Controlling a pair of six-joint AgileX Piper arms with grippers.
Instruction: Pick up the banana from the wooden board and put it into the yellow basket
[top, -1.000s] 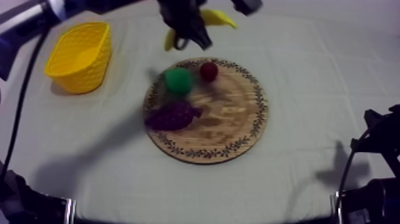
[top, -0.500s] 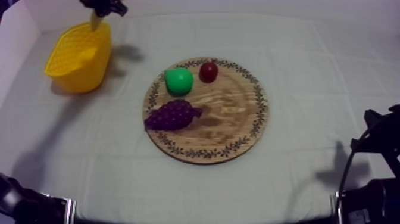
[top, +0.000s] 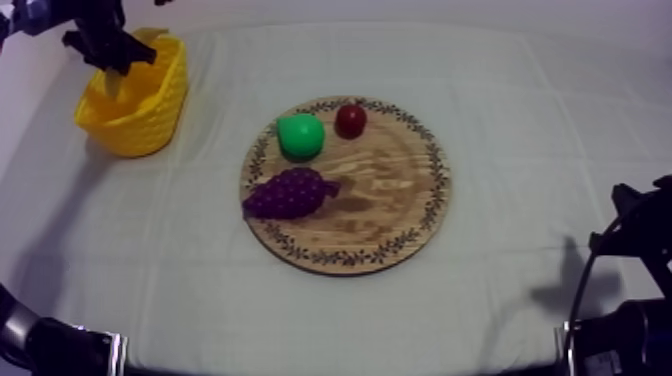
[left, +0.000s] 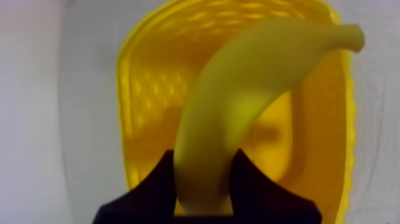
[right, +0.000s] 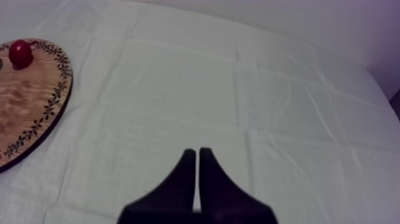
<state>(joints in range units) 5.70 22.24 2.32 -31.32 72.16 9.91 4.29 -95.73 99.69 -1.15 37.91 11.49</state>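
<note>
The banana (left: 238, 107), clamped in the left hand (left: 205, 165) directly over the yellow basket (left: 143, 119), is best lowered between the walls before being released, so that it is not dropped across the rim.

L gripper (left: 202, 154) raised far left, clamped on banana (left: 250, 77); R gripper (right: 197, 152) low right, closed, empty

No text, label, brand, number or sign can be read on anything here.
</note>
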